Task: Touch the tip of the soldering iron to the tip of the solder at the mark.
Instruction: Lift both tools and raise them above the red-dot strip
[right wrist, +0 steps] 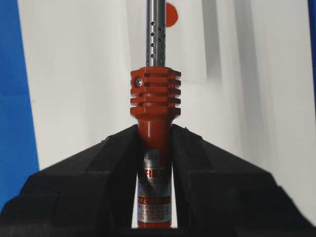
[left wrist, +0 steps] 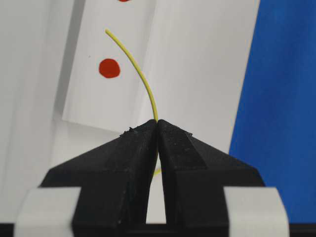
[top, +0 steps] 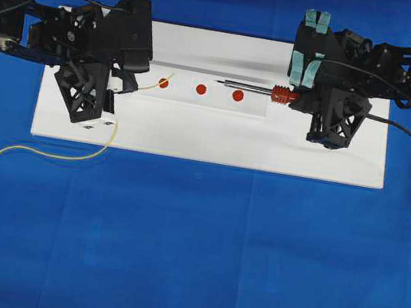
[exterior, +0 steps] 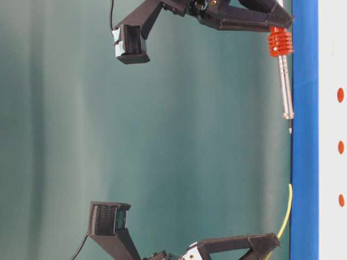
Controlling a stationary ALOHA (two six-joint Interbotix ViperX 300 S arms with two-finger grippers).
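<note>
Fingers of the left gripper (top: 127, 84), overhead view, are clamped on the solder (top: 51, 153), whose short free length curves from them toward the leftmost of three red dots (top: 200, 88) on a white board (top: 207, 143); the tip of the solder (top: 172, 74) lies at that dot's upper right edge, while the rest trails behind the fingers across the board onto the blue table (top: 189, 260). Fingers of the right gripper (top: 300, 98) are clamped on the red handle of the soldering iron (top: 257, 90), its shaft extending level from them toward the left gripper; the tip of the soldering iron (top: 218, 81) sits between the middle and right dots, well apart from the solder's tip. Table-level view (turned sideways): right gripper (exterior: 282, 21) at top holds the iron (exterior: 283, 70) clear of the table; left gripper (exterior: 271, 241) at bottom holds the yellow wire (exterior: 287, 211). Left wrist view: black fingers (left wrist: 133, 153), closed together, pinch the solder (left wrist: 140, 79), which arches up and left beyond them, ending past a red dot (left wrist: 109, 68). Right wrist view: fingers (right wrist: 106, 168) grip the iron (right wrist: 155, 113) at its labelled handle, the ribbed collar and perforated shaft just ahead of them, pointing beside a red dot (right wrist: 171, 15).
</note>
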